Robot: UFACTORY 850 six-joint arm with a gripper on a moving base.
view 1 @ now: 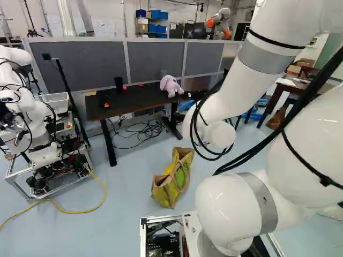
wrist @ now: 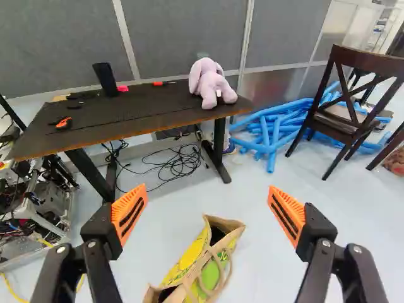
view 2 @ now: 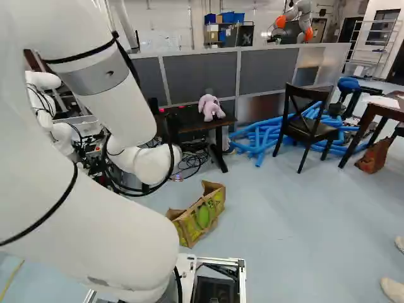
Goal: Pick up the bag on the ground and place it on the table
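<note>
Gripper [wrist: 208,195] here: jaws wide open, orange pads [wrist: 130,213] well apart, nothing held. Task bag [wrist: 192,268], tan w/ yellow & green print, is on the flr below & ahead of me, btwn my fingers' lines but touching neither; handles loop over its side. In the L base view, another robot [view 1: 29,115] is on a wheeled-type frame at the L, w/ a yellow cable [view 1: 80,210] on the flr by it. Past the bag: black cables [wrist: 173,165] tangled on the flr, partly under the table [wrist: 148,112]. On its dark top: orange/black tool [wrist: 64,123], upright blk object [wrist: 105,79], & lilac plush toy [wrist: 211,85] nr the end twd the chair [wrist: 344,123]. Blue tubes [wrist: 271,129] piled on the flr, beside/behind chair. Grey partition [wrist: 183,31] behind table; beyond it, blue bins [view 1: 157,29] on a shelf.
</note>
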